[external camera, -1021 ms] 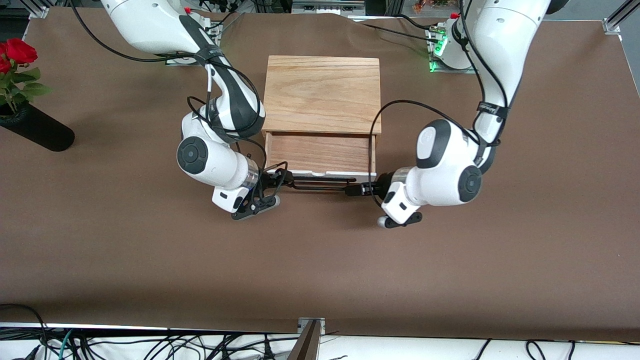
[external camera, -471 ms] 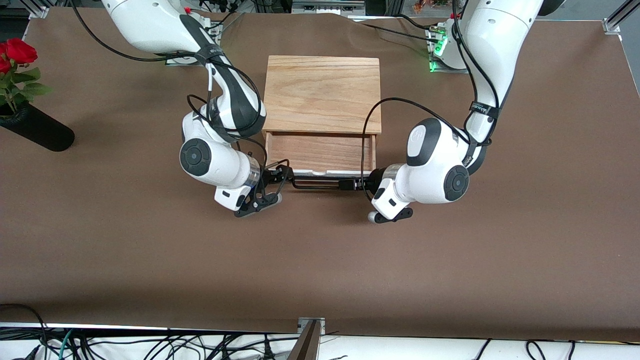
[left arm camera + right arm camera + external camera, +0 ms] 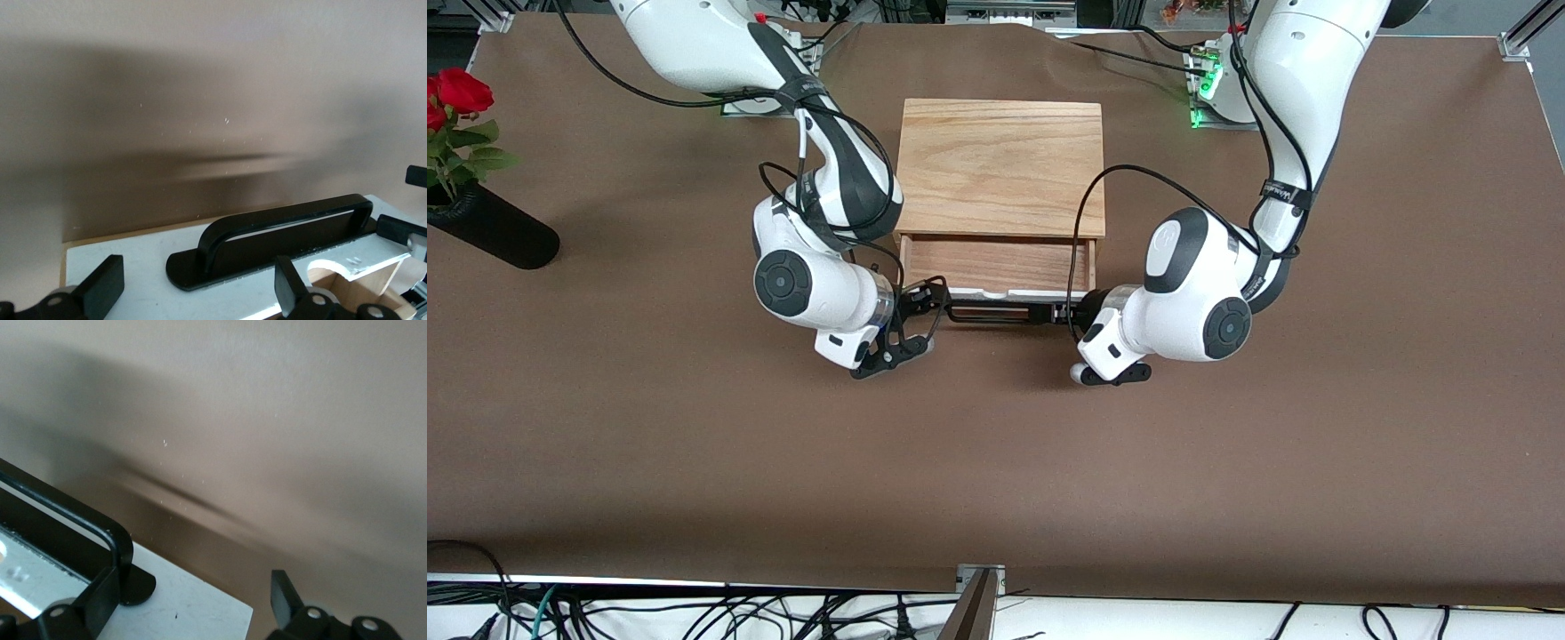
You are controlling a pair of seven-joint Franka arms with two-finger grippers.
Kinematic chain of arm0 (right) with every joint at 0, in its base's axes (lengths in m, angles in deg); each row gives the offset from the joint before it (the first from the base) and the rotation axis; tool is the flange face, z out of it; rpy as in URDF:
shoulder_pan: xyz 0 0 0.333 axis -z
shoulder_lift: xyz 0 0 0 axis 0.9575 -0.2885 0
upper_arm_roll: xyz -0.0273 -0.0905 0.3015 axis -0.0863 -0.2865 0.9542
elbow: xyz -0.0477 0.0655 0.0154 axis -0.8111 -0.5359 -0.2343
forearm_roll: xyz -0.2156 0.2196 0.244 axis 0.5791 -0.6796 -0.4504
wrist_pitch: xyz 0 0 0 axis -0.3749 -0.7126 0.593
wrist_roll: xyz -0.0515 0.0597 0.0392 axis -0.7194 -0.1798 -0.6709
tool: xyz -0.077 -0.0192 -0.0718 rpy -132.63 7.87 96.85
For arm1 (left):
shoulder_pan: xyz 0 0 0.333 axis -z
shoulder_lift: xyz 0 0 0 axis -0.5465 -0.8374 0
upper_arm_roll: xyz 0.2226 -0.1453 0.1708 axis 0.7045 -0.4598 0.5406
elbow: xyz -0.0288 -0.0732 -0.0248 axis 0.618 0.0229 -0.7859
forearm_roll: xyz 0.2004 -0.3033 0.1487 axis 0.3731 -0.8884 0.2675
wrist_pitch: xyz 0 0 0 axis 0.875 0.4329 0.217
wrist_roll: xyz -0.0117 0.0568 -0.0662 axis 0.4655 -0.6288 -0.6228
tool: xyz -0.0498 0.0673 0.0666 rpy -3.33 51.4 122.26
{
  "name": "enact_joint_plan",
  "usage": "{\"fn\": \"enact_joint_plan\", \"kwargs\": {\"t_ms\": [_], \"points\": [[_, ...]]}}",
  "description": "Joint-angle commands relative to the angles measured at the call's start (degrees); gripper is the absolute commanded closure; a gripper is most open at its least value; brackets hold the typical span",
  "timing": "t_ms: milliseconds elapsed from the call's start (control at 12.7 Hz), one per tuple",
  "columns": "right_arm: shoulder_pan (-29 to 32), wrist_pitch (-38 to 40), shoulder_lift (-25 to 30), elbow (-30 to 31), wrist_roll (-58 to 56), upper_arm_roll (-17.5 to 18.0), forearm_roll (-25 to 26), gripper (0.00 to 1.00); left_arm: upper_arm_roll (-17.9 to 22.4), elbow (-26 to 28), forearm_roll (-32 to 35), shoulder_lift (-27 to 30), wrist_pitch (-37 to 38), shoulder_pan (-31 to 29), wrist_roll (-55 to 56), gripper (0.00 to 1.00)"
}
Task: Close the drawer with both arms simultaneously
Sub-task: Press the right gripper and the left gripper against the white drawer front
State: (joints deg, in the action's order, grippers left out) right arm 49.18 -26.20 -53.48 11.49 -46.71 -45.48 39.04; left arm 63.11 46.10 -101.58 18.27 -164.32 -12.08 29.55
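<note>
The drawer (image 3: 996,265) sticks partly out of its wooden box (image 3: 1000,169), toward the front camera. Its white front panel (image 3: 1009,294) carries a wide black wire handle (image 3: 996,313). My right gripper (image 3: 935,307) is open and sits against the panel's end toward the right arm's end of the table. In the right wrist view its fingers (image 3: 100,593) straddle the panel's corner (image 3: 193,607) beside the handle's foot (image 3: 137,585). My left gripper (image 3: 1060,313) is open at the panel's other end. In the left wrist view its fingers (image 3: 290,287) flank the panel (image 3: 133,260) and the handle (image 3: 280,233).
A black cylinder vase (image 3: 494,229) with red roses (image 3: 458,89) lies at the right arm's end of the table. Cables (image 3: 694,613) run below the table's edge nearest the front camera. The brown tabletop (image 3: 996,462) spreads in front of the drawer.
The drawer has slid farther into the box, so less of the tray shows. Both grippers have moved with its front panel toward the box.
</note>
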Motion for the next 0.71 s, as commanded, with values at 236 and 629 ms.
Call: {"fn": "enact_joint_plan", "kwargs": {"t_ms": [236,629], "points": [[-0.3,6.8,0.6,0.4,-0.7,-0.1,-0.8,0.0,0.4,1.5,3.3,-0.2,8.8,1.4,-1.7,0.0],[-0.2,11.6,1.1,0.3,-0.7,1.5,-0.8,0.0,0.4,1.5,4.0,1.6,15.2,1.4,-1.7,0.0]]}}
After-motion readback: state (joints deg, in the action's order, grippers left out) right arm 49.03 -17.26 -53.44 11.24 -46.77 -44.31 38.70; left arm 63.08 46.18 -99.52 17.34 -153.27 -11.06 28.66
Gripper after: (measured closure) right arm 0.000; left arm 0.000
